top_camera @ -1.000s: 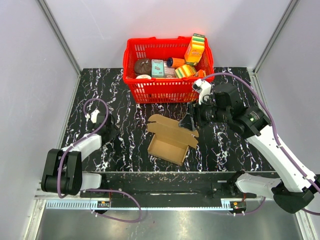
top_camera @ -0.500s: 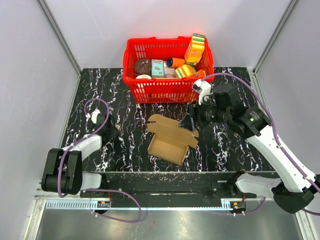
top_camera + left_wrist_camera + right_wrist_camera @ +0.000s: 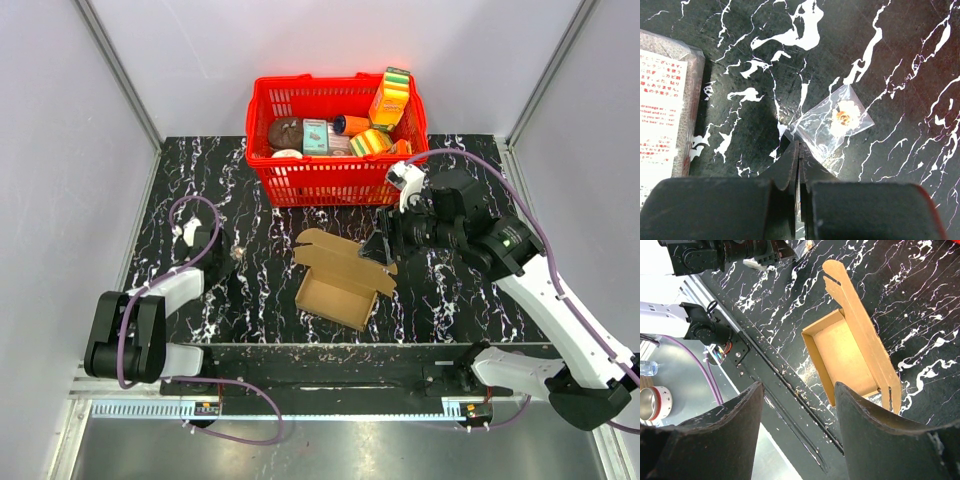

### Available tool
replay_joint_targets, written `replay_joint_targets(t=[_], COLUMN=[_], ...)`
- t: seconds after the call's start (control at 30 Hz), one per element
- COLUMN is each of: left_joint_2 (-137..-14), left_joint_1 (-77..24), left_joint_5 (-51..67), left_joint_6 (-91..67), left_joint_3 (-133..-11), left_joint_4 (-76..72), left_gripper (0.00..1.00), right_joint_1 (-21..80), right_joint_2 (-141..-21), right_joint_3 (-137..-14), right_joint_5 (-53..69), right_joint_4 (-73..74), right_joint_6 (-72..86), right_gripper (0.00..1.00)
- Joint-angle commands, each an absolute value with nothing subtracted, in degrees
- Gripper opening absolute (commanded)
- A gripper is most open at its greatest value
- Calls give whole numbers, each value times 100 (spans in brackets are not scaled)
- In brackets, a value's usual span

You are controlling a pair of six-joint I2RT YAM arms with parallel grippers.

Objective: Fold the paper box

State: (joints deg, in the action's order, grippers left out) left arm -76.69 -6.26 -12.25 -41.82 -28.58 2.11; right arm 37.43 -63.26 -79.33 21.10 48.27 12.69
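Note:
The brown paper box [image 3: 336, 293] lies mid-table as an open shallow tray, its lid flap [image 3: 345, 255] spread flat toward the basket. In the right wrist view the tray [image 3: 847, 355] and the long flap [image 3: 860, 315] lie beyond my fingers. My right gripper [image 3: 381, 245] hovers at the flap's right end, open [image 3: 799, 390] with nothing between its fingers. My left gripper [image 3: 222, 262] sits low at the left, well away from the box. It is shut [image 3: 798, 150], with its tips at the near corner of a small clear bag [image 3: 832, 122].
A red plastic basket [image 3: 320, 182] full of colourful packages stands at the back, just behind the box. A wrapped package with printed text [image 3: 665, 100] lies left of the left gripper. A black rail [image 3: 320, 360] runs along the table's near edge.
My left gripper has closed from half open to shut. The small clear bag now shows beside it in the top view. The right arm has barely shifted and the box has not moved.

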Motion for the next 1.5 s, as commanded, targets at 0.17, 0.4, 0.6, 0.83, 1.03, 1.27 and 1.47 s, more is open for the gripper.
replay_joint_targets(t=[0.17, 0.4, 0.6, 0.83, 1.03, 1.27, 1.47], left_joint_2=[-7208, -6636, -6917, -7155, -6400, -5889, -5906], left_joint_1=[-606, -606, -606, -606, -606, -606, -606], left_joint_5=[-1152, -888, -721, -450, -149, -913, -1283], left_joint_6=[-4026, -3140, -2725, -3575, -5079, -5598, -5924], left_joint_3=[-2988, -3339, -3665, -3552, -2620, -2417, -2417], left_joint_4=[632, 1106, 1345, 1248, 352, 694, 624], left_gripper=[0, 21, 57, 71, 68, 56, 52], right_joint_1=[3727, 3727, 3718, 3727, 3726, 3727, 3727], right_joint_2=[-6205, -6205, -6223, -6196, -6152, -6143, -6161], right_joint_3=[-7857, -7770, -7761, -7734, -7620, -7655, -7655], right_joint_5=[2171, 2250, 2329, 2355, 2399, 2400, 2452], right_joint_4=[4702, 4658, 4614, 4588, 4500, 4509, 4500], right_joint_6=[1274, 1292, 1283, 1327, 1415, 1397, 1415], right_gripper=[65, 65, 65, 65, 66, 66, 66])
